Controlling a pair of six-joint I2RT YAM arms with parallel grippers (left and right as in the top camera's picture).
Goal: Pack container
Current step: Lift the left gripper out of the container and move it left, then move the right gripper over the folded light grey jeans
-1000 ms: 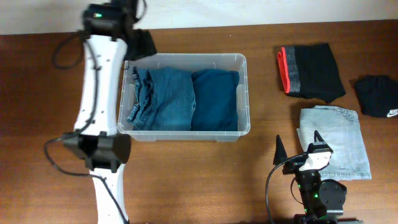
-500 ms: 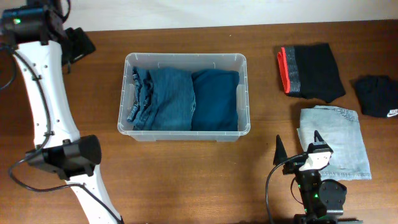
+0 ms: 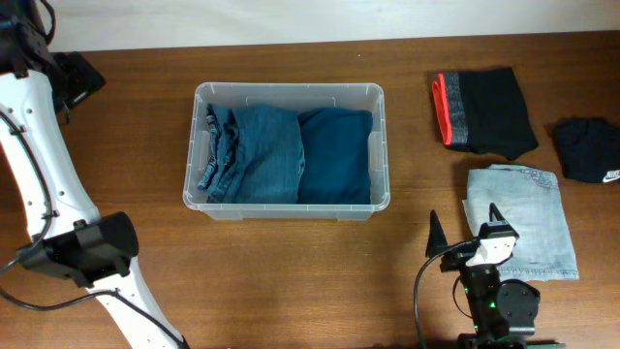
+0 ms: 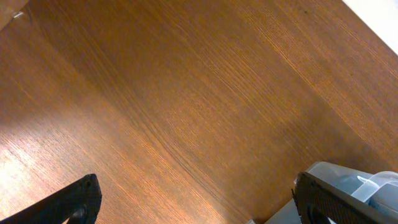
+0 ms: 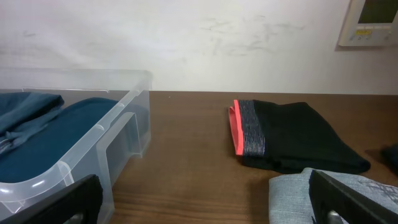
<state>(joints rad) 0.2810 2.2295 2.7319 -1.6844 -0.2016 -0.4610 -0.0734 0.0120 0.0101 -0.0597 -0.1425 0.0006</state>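
Clear round-cornered container (image 3: 287, 89) holds folded blue clothes (image 3: 291, 155); left tool (image 4: 196, 186) and right tool (image 5: 204, 183) gape wide.

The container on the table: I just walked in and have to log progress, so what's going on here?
Nothing is being held. The container holds folded blue denim and a teal garment side by side. The left gripper is open over the table at the far left; the right gripper is open beside the light denim piece. That piece, a black garment with a red band and a small black item lie outside on the right, not yet packed.
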